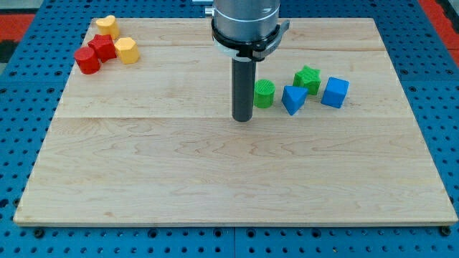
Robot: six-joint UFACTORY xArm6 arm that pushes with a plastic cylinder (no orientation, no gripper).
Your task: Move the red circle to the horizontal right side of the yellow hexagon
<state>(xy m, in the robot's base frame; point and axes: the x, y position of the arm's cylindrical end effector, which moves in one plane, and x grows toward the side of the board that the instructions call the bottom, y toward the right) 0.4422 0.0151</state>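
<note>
The red circle [87, 61] lies at the view's upper left, touching a red star-like block [102, 47] to its upper right. The yellow hexagon [126, 50] sits just right of that red block. A second yellow block [107, 26] lies above them. My tip [243, 118] rests on the board near the middle, far to the right of the red circle and just left of a green round block [265, 94].
A blue triangular block [292, 99], a green star-like block [307, 79] and a blue cube [335, 92] lie right of the green round block. The wooden board [215, 179] sits on a blue perforated table.
</note>
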